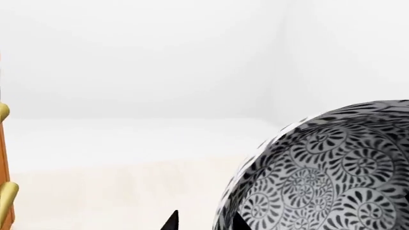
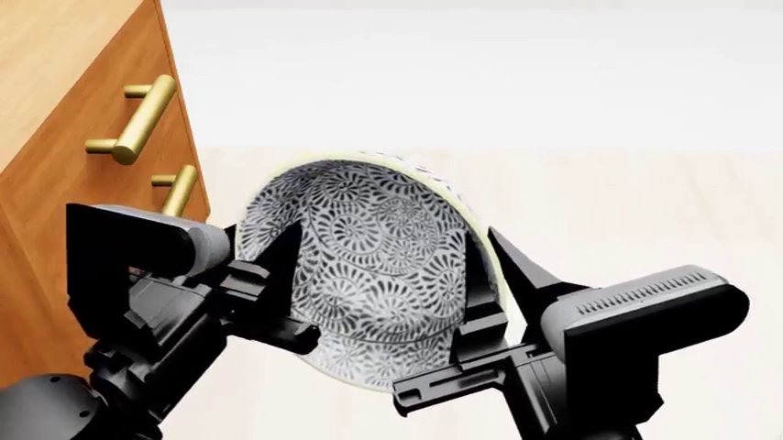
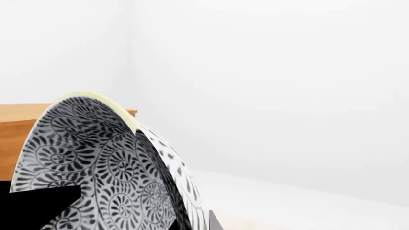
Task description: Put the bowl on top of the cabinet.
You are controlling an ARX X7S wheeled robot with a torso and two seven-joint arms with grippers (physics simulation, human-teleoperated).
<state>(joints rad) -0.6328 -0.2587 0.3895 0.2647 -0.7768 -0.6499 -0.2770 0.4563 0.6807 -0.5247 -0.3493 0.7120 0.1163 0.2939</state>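
Observation:
The bowl [image 2: 367, 266], patterned grey-black with a pale rim, hangs in the air tipped on its edge, with its inside facing the head camera. My left gripper [image 2: 275, 243] is shut on its left rim and my right gripper [image 2: 481, 240] on its right rim. Seen from the left wrist, the bowl [image 1: 332, 172] has one black fingertip of the left gripper [image 1: 204, 221] inside it and one outside. From the right wrist, the bowl [image 3: 96, 167] wall runs between the fingers of the right gripper [image 3: 191, 218]. The orange-brown cabinet [image 2: 73, 165] stands to the left, its top below the bowl's upper edge.
Two brass bar handles [image 2: 135, 119] stick out of the cabinet front close to my left arm. The cabinet's edge [image 1: 3, 191] and its top [image 3: 19, 112] show in the wrist views. A pale floor [image 2: 636, 202] and a white wall lie ahead.

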